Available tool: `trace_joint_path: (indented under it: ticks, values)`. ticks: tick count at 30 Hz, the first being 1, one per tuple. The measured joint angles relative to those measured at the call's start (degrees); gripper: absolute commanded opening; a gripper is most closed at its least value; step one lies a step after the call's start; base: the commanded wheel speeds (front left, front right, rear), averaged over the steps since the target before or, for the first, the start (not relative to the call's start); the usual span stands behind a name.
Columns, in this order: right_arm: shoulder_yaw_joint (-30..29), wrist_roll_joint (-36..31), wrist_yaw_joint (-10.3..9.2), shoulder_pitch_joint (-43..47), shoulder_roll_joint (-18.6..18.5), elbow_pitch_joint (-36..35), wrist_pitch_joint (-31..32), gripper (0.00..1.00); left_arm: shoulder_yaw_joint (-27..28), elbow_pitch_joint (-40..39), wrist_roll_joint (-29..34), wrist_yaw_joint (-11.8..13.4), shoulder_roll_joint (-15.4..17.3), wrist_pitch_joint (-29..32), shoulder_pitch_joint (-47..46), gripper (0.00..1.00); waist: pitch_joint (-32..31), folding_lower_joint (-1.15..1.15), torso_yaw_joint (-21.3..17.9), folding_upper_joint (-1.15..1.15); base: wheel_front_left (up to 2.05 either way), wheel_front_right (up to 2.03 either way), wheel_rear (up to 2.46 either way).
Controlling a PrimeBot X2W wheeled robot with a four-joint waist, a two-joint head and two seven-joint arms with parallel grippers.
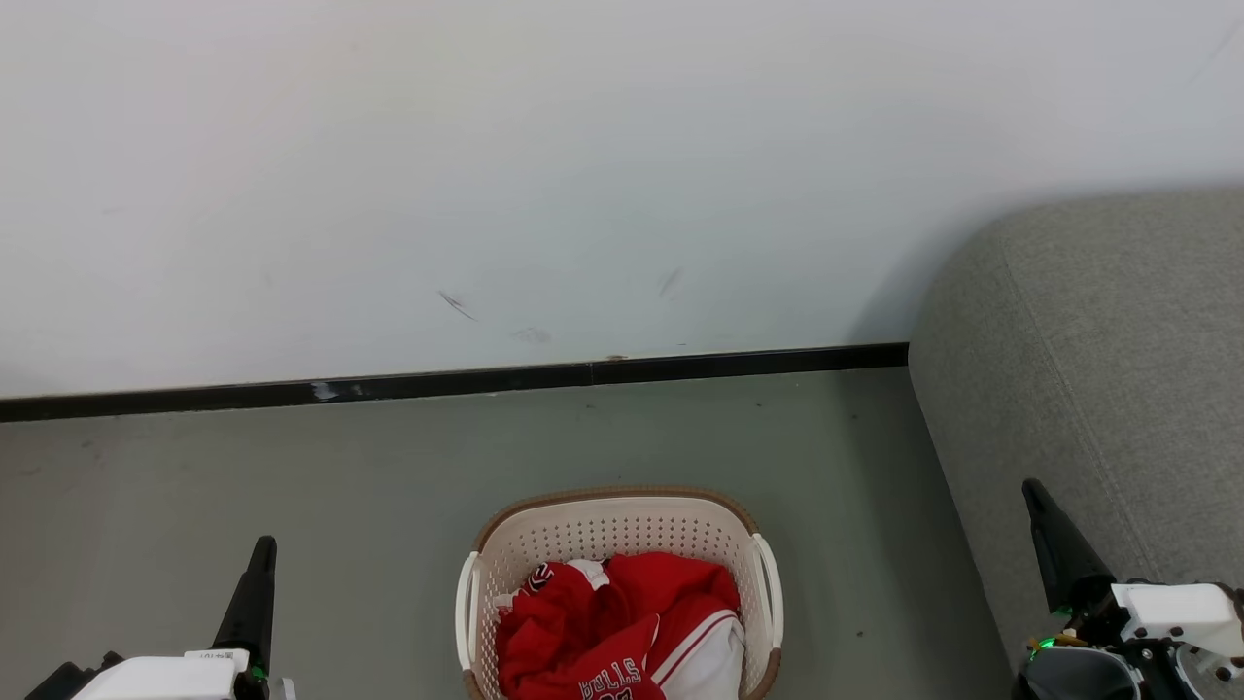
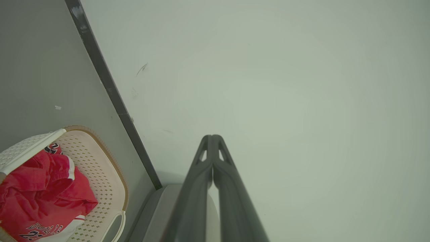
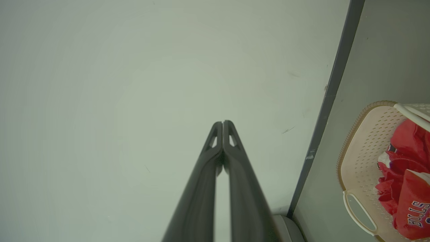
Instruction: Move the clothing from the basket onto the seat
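You have the oval cream-white perforated plastic basket (image 1: 622, 525), with its brown woven-look rim, standing on the grey floor (image 1: 243, 467) low in the middle of the head view. Its near end is cut off by the bottom edge. The red clothing (image 1: 622, 612) with white panels lies bunched inside it, below the rim. Its white "BULLS" lettering reads upright right at the picture's edge. The lower part of the heap is out of frame, so you cannot tell how many pieces there are.

The large grey woven-fabric seat (image 1: 1098, 369) stands to the right of the basket, with a strip of floor between them. It backs onto the white wall (image 1: 583, 146) above the black baseboard (image 1: 486, 381). You get just its rounded left end; the rest runs off the right edge.

Your left hand (image 1: 262, 544) rises at the lower left over bare floor, well apart from the basket. In the left wrist view its two long dark fingers are pressed together at the tips, holding nothing.

Your right hand (image 1: 1032, 489) rises at the lower right in front of the seat's side; whether it touches the fabric you cannot tell. In the right wrist view its fingers also meet at the tips, empty.

Both wrist views catch part of the basket at their edges.
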Motion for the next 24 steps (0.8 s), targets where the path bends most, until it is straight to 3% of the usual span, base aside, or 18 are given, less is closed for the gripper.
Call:
trace_joint_path:
  ticks: [24]
  values:
    - [0.0,0.0,0.00,0.0,0.0,0.0,0.0,0.00,0.0,0.0,0.0,0.0,0.0,0.0,0.0,0.00,0.0,0.00,0.0,0.00,0.00,0.00,0.00]
